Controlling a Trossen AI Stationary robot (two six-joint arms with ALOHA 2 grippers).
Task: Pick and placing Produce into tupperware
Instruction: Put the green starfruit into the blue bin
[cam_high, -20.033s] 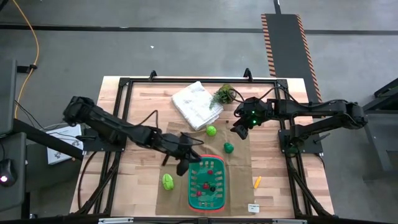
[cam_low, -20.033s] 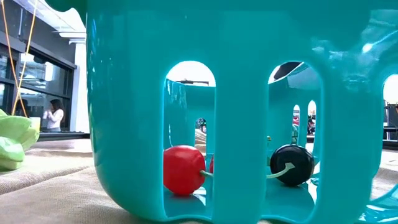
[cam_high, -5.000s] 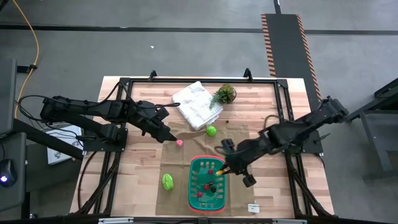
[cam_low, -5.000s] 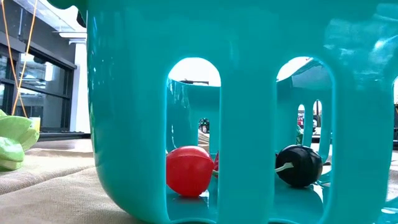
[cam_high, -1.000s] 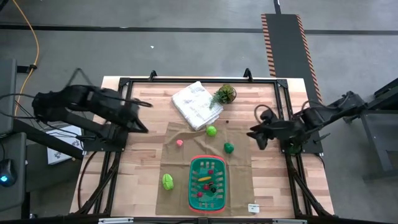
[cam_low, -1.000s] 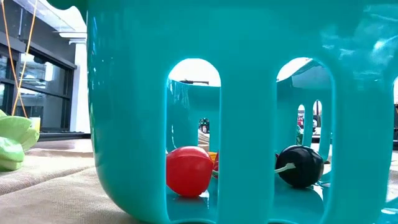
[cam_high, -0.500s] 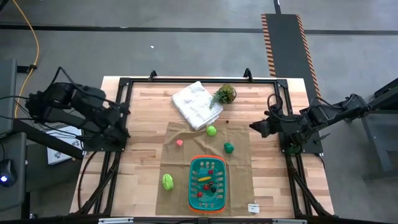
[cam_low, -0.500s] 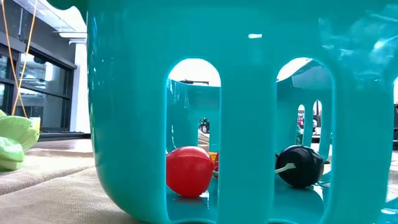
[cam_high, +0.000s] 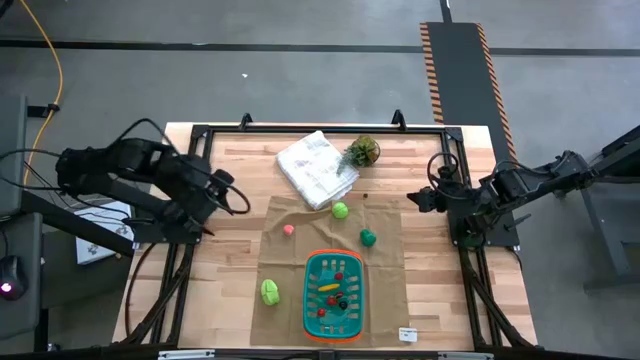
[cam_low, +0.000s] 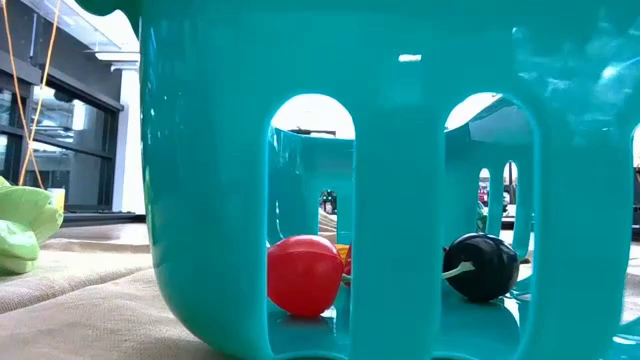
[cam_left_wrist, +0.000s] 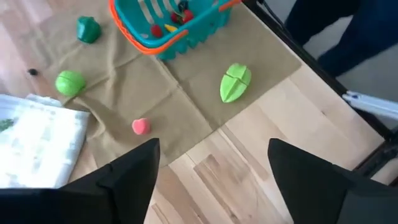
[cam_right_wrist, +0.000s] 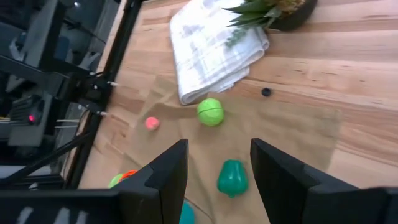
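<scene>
The tupperware, a green basket (cam_high: 309, 296) with an orange rim, stands on a tan mat near the table's front edge. Red, orange and dark produce pieces lie inside; the low view shows a red ball (cam_low: 303, 272) and a dark one (cam_low: 480, 265) through its slots. On the mat rest a light green piece (cam_high: 269, 291), a pink piece (cam_high: 288, 229), a round green piece (cam_high: 340, 210) and a dark green piece (cam_high: 368, 237). My left gripper (cam_left_wrist: 211, 180) hangs open above the table's left side. My right gripper (cam_right_wrist: 219, 177) hangs open above the right side. Neither holds anything.
A folded white cloth (cam_high: 316, 168) and a small leafy potted plant (cam_high: 360, 152) sit at the far middle of the table. A black frame (cam_high: 200, 135) runs round the table top. A small white card (cam_high: 407, 334) lies near the front right.
My left gripper drew back toward the table's left edge, then came back toward the mat, rolling as it went, and its fingers have spread open. My right gripper has drifted a little toward the right edge and rolled. The orange piece has gone from the table into the basket, and the basket has stayed put.
</scene>
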